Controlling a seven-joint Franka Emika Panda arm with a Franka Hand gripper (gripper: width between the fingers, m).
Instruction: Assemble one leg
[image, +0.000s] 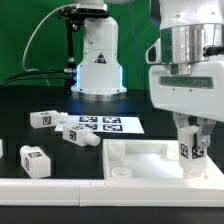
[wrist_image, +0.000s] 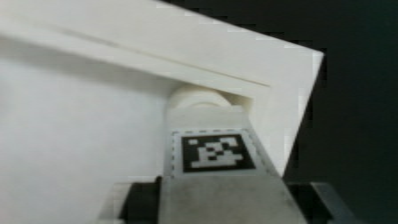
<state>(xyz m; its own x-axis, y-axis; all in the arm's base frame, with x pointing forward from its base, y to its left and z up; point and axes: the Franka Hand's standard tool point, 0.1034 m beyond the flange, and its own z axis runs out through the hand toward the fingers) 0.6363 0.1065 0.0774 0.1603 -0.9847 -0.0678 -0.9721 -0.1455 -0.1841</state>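
My gripper (image: 188, 148) is shut on a leg (image: 186, 151), a small white block with a black-and-white tag, held upright at the right corner of the large white rimmed panel (image: 135, 152). In the wrist view the leg (wrist_image: 217, 150) sits between my fingers (wrist_image: 153, 202), and its round peg end (wrist_image: 203, 99) meets the panel (wrist_image: 89, 120) near its rim corner. Whether the peg sits in a hole is hidden. Four more legs lie on the black table at the exterior view's left: (image: 45, 120), (image: 80, 135), (image: 35, 158).
The marker board (image: 105, 125) lies flat behind the panel. The robot's white base (image: 97, 60) stands at the back. A low white rail (image: 60, 186) runs along the front edge of the table.
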